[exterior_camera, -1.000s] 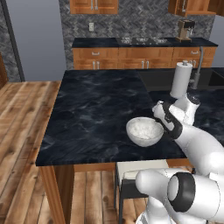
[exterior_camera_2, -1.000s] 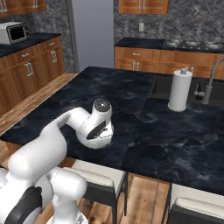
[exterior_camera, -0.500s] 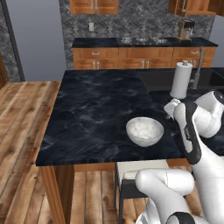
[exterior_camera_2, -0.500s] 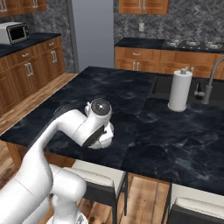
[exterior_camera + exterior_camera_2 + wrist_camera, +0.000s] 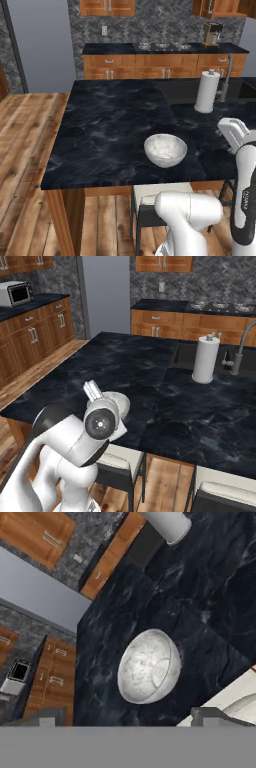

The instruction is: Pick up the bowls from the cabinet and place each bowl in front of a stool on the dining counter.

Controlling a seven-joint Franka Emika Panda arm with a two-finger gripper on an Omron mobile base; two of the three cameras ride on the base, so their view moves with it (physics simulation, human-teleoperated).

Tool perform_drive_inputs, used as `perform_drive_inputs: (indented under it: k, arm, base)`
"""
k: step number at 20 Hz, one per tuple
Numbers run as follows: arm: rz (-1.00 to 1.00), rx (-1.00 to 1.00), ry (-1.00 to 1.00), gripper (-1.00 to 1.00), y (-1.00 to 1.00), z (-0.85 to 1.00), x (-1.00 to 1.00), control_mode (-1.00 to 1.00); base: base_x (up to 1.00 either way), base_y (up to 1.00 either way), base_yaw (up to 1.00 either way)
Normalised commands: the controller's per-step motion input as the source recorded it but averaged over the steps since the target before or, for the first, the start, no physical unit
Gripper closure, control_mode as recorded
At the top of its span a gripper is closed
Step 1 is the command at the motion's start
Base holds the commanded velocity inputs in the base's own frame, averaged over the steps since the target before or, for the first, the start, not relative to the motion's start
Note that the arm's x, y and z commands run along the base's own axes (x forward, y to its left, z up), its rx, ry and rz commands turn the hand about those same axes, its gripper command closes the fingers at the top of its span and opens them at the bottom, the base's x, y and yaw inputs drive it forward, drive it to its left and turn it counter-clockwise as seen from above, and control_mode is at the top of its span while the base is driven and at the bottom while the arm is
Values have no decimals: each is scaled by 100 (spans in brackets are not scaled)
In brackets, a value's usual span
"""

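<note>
Hand view first: my claw (image 5: 127, 716) stands wide apart, its two dark fingertips (image 5: 47, 717) rising far from each other at the bottom, and nothing sits between them. It holds nothing and touches nothing. Beyond the tips lies the white-grey marbled bowl (image 5: 149, 666), resting upright on the black marbled dining counter (image 5: 210, 587), mouth up; being round, it has no long axis to speak of. Bare stone runs all around the bowl. A pale cream stool seat (image 5: 232, 698) shows just past the counter edge near the bowl, and the foot of a white paper towel roll (image 5: 170, 524) stands well apart on the stone.

Left base view: the bowl (image 5: 165, 150) sits near the counter's front edge, directly behind the cream seat of a stool (image 5: 162, 192). Open counter stretches to its left and behind it. My arm is off to the right of the bowl, apart from it. The paper towel roll (image 5: 207, 92) stands upright by the sink, well apart from the bowl.

Right base view: my arm's round joint hides most of the bowl (image 5: 119, 404); only part of its rim shows, close to the counter edge (image 5: 150, 451), with a stool (image 5: 120, 463) below
</note>
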Motion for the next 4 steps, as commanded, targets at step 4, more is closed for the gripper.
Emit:
perform_drive_inputs:
  k: [4]
  arm:
    - [0, 0, -2, -100, -5, 74, -23, -100]
  base:
    - [0, 0, 0]
